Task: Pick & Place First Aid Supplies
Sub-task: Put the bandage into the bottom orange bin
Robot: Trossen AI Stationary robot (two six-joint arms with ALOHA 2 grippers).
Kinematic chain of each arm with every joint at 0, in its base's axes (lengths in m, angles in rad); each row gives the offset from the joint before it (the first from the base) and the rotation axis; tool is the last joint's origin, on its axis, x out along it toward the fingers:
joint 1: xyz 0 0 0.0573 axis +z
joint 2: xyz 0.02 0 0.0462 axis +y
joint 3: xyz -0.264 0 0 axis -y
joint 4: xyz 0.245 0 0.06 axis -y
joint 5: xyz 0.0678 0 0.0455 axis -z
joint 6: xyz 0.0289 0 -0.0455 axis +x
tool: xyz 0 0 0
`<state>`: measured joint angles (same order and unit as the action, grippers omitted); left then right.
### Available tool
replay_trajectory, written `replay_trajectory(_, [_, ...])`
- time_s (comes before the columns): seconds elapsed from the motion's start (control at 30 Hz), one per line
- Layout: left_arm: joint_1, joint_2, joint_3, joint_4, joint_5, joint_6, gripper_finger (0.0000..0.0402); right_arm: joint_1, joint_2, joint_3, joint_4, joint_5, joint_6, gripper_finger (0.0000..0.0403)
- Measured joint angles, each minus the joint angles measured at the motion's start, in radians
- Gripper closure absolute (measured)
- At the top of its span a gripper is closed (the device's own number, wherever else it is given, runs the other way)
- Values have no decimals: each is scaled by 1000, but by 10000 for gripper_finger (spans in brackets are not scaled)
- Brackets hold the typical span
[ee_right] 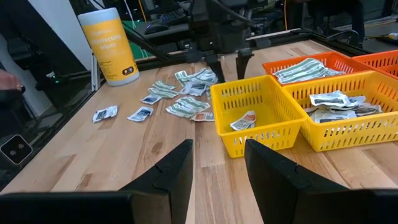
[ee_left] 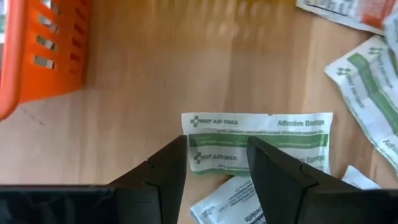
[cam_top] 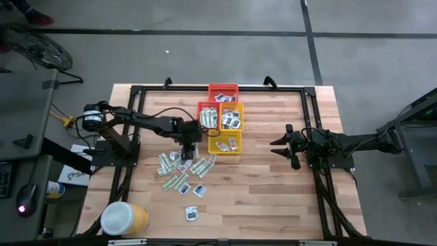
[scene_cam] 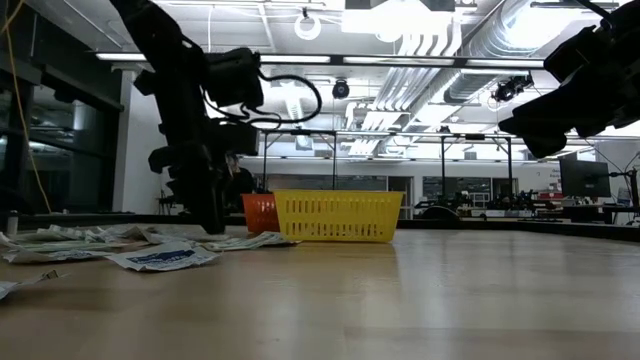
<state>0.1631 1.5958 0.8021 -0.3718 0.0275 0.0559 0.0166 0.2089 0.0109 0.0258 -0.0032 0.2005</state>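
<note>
Hovering low over the packets (cam_top: 183, 171) scattered on the surface (cam_top: 273, 198), the left claw (ee_left: 216, 163) had its fingers apart, straddling one green-and-white strip (ee_left: 258, 142) lying flat, not gripping it. Just beyond stood an orange basket (ee_left: 37, 53). More packets lay in the yellow baskets (cam_top: 227, 142) and the orange one. Off to the right, well apart, the right claw (ee_right: 217, 163) hung with fingers apart, holding nothing. A yellow tub (cam_top: 124, 219) lay at the surface's near-left corner.
</note>
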Motion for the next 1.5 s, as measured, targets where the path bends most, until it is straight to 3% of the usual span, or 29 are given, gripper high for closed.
replay_trajectory(0.53, [34, 82, 5, 6, 66, -60, 239, 0, 0, 0, 0, 0, 0, 263])
replay_trajectory(1.1, [35, 79, 2, 11, 82, -236, 392, 0, 0, 0, 0, 0, 0, 263])
replay_trajectory(1.27, [33, 37, 13, -8, 101, -298, 394, 0, 0, 0, 0, 0, 0, 263])
replay_trajectory(1.5, [32, -58, 112, -203, 124, -310, 399, 0, 0, 0, 0, 0, 0, 263])
